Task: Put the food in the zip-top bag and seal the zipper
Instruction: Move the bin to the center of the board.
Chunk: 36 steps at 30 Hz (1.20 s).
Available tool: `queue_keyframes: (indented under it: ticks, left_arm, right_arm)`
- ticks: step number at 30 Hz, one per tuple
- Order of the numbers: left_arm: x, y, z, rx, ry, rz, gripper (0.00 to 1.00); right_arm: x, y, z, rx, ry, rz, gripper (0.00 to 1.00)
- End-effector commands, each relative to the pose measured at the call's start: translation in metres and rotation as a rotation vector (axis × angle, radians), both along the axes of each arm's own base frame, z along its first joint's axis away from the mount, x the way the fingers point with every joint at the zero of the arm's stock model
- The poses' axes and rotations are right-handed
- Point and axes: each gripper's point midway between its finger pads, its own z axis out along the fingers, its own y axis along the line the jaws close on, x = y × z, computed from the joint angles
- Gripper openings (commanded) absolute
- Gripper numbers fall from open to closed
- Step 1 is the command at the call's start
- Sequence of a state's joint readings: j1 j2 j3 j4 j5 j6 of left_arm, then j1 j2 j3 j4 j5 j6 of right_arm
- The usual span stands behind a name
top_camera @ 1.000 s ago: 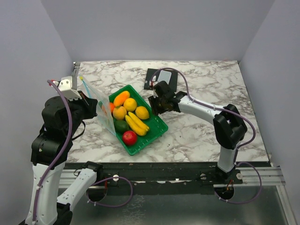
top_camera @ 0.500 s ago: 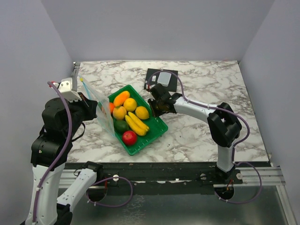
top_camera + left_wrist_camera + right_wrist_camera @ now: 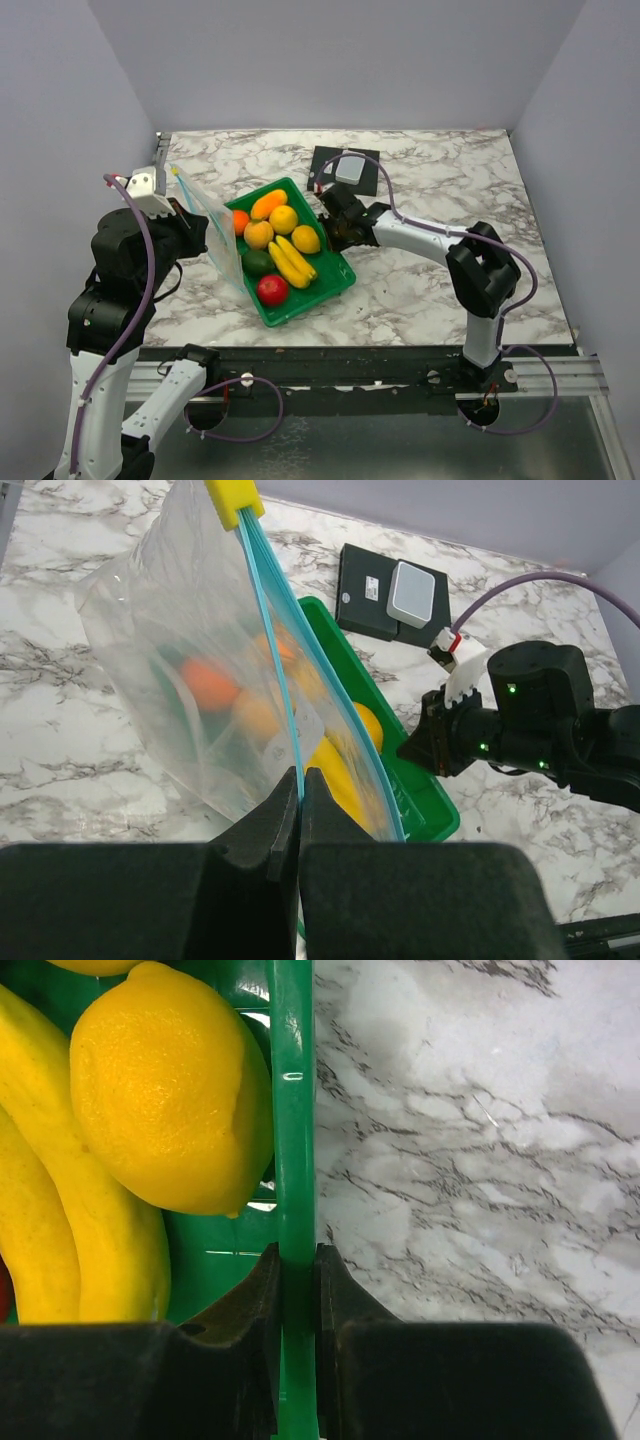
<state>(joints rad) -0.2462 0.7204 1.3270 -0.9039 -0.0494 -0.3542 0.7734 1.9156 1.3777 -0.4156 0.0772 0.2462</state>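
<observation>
Clamping one lip of the zip-top bag (image 3: pixel 170 650), the left jaws are shut on the zipper (image 3: pixel 268 640) partway along its length. They hold the pouch up on edge above the near-left of the worktop (image 3: pixel 430 300). The strip runs away from the jaws toward the far left and ends at a yellow slider (image 3: pixel 235 498). The second lip splays rightward over the green tray (image 3: pixel 293 1110), so the mouth stands open on the tray's side.

All the food I can make out lies in that tray, just right of the bag: the red one (image 3: pixel 273 289) nearest, then the banana bunch (image 3: pixel 290 262), the green one (image 3: pixel 257 264) and a lemon (image 3: pixel 165 1090). The orange fruit (image 3: pixel 205 685) glimpsed through the plastic is probably behind the pouch, though I cannot be sure.

The tray's long axis lies roughly parallel to the zipper. The right jaws are closed on its right-hand rim, the side away from the bag. Loading likely depends on that grip pushing or tipping the tray leftward into the mouth.

Farther back sits a black pad (image 3: pixel 325 165).
</observation>
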Motion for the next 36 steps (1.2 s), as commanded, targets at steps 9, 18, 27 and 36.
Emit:
queue_keyframes:
  ticks: [9,18,27,36]
  left_arm:
    - [0.003,-0.009,-0.004,-0.004,0.016,-0.046,0.0]
    - [0.006,-0.02,-0.012,-0.024,0.041,-0.092,0.0]
    - [0.008,-0.031,-0.026,-0.039,0.083,-0.144,0.0]
    - [0.013,-0.039,-0.042,-0.05,0.123,-0.175,0.0]
  right_arm:
    - [-0.018,-0.058,0.031,-0.049,-0.105,-0.143,0.01]
    - [-0.037,-0.109,0.028,-0.085,-0.113,-0.23,0.01]
    - [-0.048,-0.162,0.022,-0.14,-0.105,-0.299,0.01]
    - [-0.044,-0.194,0.023,-0.099,-0.087,-0.39,0.03]
